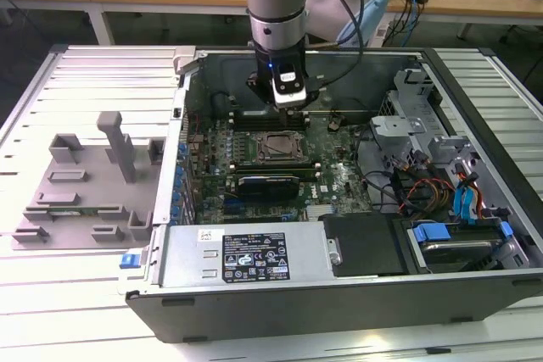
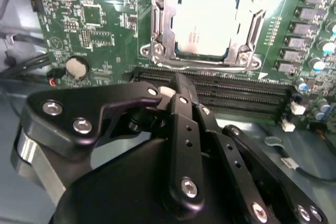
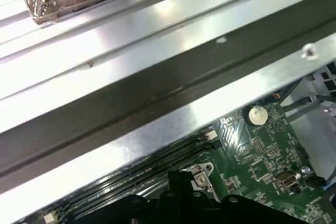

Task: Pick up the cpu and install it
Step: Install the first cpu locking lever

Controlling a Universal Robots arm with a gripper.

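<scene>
A: Pincer is hanging inside the open case in the exterior view, just behind the socket on the board. I cannot tell from here whether it is clenched or released.

B: And the grey holder is sitting out on the worktop at the exterior view's left, well apart from the arm.

A: In the second wrist view the fingers are lying close together with nothing showing between them, so the pincer is looking clenched and empty. The cpu is lying in the socket, inside its metal frame, silvery top up.

B: So it is seated, I'd judge. The frame is looking latched, so a nudge from the fingers should not be shifting the chip on the pins.

A: Memory slots are lying between pincer and socket too; a low sweep could be catching them.

B: In the first wrist view the case's wall is running close by the pincer, with the coin cell beyond. A careless lift could be clipping that edge.
</scene>
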